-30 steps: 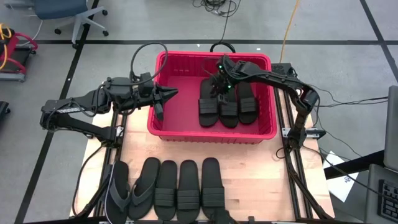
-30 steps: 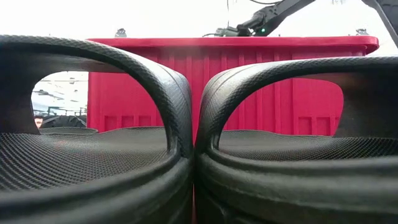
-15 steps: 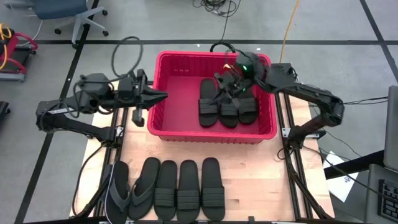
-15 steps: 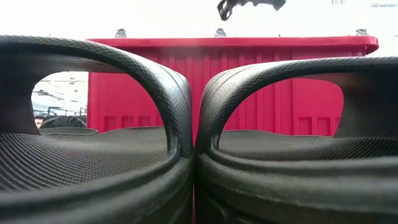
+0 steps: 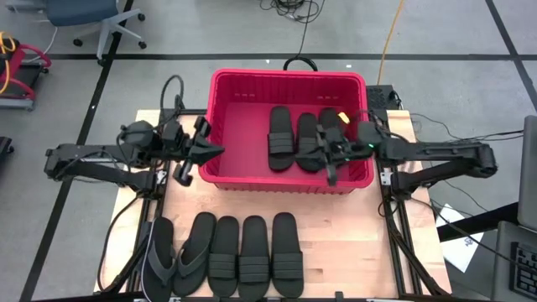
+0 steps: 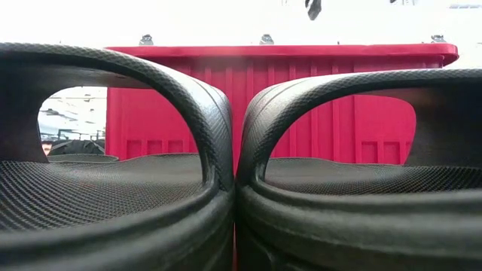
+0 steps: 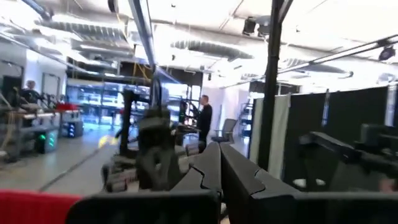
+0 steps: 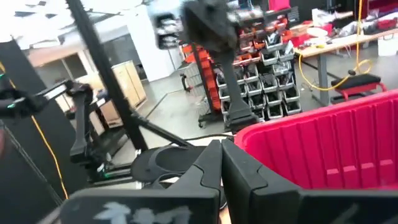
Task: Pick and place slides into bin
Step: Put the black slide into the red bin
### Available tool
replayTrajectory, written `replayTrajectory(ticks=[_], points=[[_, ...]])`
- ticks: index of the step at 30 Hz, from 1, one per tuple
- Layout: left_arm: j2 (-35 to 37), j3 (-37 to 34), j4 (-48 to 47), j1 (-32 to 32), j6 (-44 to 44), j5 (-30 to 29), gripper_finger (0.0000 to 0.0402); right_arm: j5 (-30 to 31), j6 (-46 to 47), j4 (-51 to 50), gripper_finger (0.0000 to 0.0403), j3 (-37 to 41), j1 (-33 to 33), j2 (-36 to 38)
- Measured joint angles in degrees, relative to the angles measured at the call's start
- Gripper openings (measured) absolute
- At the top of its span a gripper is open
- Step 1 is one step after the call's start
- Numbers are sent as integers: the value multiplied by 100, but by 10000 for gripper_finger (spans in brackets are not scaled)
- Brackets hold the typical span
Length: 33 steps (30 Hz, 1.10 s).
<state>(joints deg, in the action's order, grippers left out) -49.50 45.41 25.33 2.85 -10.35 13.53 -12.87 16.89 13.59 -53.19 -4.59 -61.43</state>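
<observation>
Three black slides [image 5: 281,137] lie side by side, soles down, on the floor of the red bin [image 5: 239,172]. The rightmost of them [image 5: 333,126] is partly hidden under my right arm. Several more slides [image 5: 254,257] lie in a row on the table near its front edge; two of them [image 6: 113,188] fill the low view. My right gripper [image 5: 324,156] hovers shut and holds nothing over the bin's near right part, its fingers [image 8: 211,158] level. My left gripper [image 5: 220,152] hovers shut and holds nothing at the bin's left wall.
The bin's thick rim [image 6: 286,51] stands high behind the row of slides. The arms' frames and cables run along both sides of the wooden table [image 5: 352,235]. Bare table shows between the bin and the row. People stand in the room beyond [image 7: 202,121].
My right gripper has risen out of the bin, away from the three slides, swung toward the bin's near right corner and tipped from pointing down to level. My left gripper has drawn a little toward the near edge and tipped up. The slides in the bin have stayed put.
</observation>
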Motion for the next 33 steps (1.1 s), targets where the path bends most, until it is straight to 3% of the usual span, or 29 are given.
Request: replayTrajectory(ticks=[4, 8, 15, 20, 25, 29, 33], points=[[371, -256, -56, -254, -225, -375, 0, 686, -396, -935, 0, -12, 607, 699], [390, -33, -455, -740, -39, -829, 0, 1293, -411, -1819, 0, -11, 1012, 1293], [-438, 1004, -1267, -1440, 488, -1260, 0, 1477, -725, -2629, 0, -11, 1341, 2105], [-1268, 1966, -1908, -1709, 212, -1700, 1, 1727, -1163, -3590, 0, -11, 1371, 2614], [-2138, 2800, -2052, -1986, 80, -2248, 0, 1071, -855, -4404, 0, -11, 1371, 3007], [-2910, 3377, -2062, -2137, 352, -2305, 0, 147, -550, -4940, 0, -11, 1371, 3202], [-3725, 3954, -2128, -2242, 39, -2325, 0, -440, -569, -5489, 0, -11, 1371, 3377]])
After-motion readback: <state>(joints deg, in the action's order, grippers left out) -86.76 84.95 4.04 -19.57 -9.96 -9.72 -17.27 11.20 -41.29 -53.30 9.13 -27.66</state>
